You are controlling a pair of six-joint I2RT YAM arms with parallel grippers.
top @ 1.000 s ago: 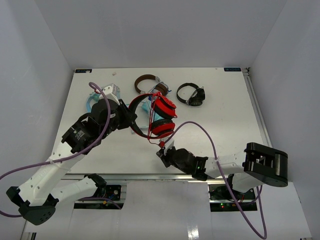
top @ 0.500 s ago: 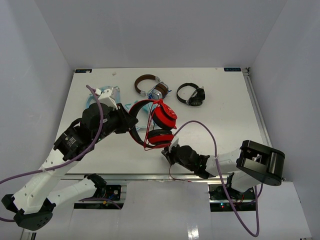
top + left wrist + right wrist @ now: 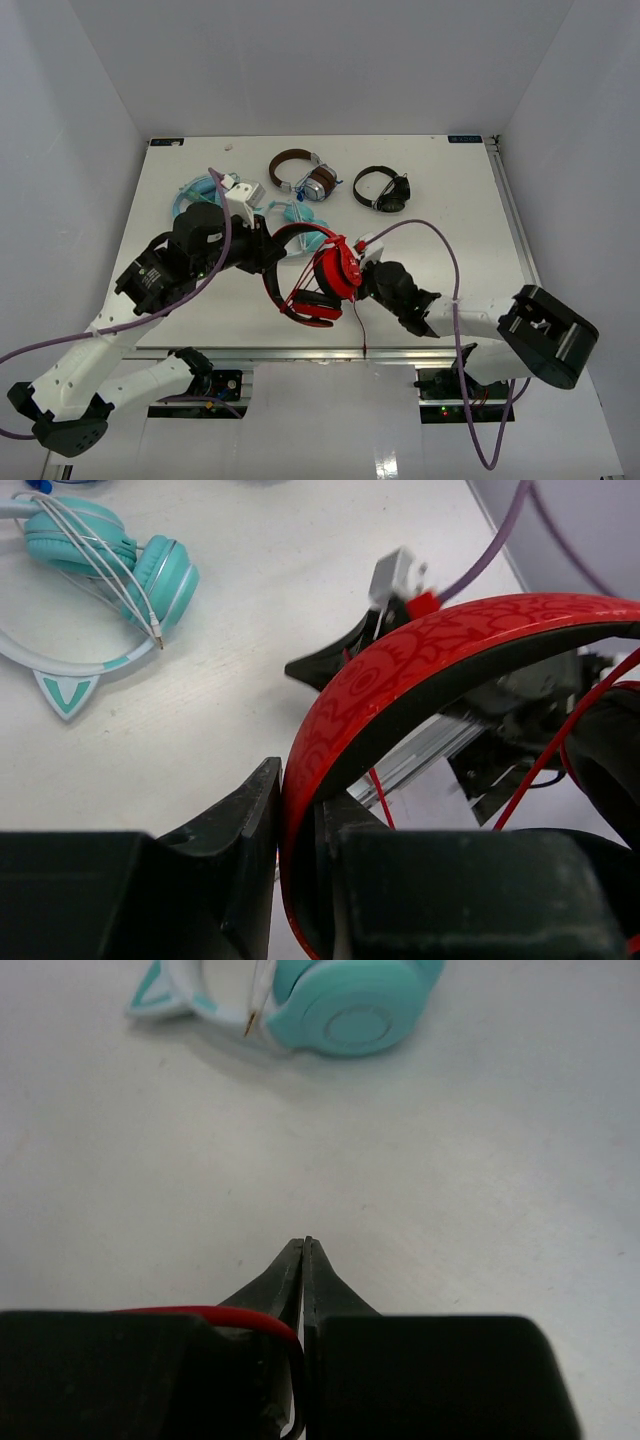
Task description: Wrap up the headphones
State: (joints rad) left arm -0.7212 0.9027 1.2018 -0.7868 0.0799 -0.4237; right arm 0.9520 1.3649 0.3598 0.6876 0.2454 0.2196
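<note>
The red headphones [image 3: 322, 276] with a black-lined headband hang over the near middle of the table. My left gripper [image 3: 270, 250] is shut on the headband [image 3: 430, 650], which runs between the jaws in the left wrist view, where the gripper [image 3: 300, 820] sits at the bottom. My right gripper [image 3: 356, 270] sits just right of the red ear cups. It is shut on the thin red cable [image 3: 230, 1313], which loops into the closed jaws in the right wrist view [image 3: 305, 1250]. A length of cable [image 3: 362, 330] hangs down past the table's near edge.
Brown-banded silver headphones [image 3: 300, 175] and small black headphones [image 3: 385, 190] lie at the back. Teal cat-ear headphones [image 3: 192, 196] lie just behind the red ones and also show in the left wrist view [image 3: 110, 555]. Another light-blue pair [image 3: 303, 215] lies at the back left.
My left gripper has carried the red headphones nearer and to the right. My right gripper has moved farther back and to the right, beside the ear cups, holding the cable.
</note>
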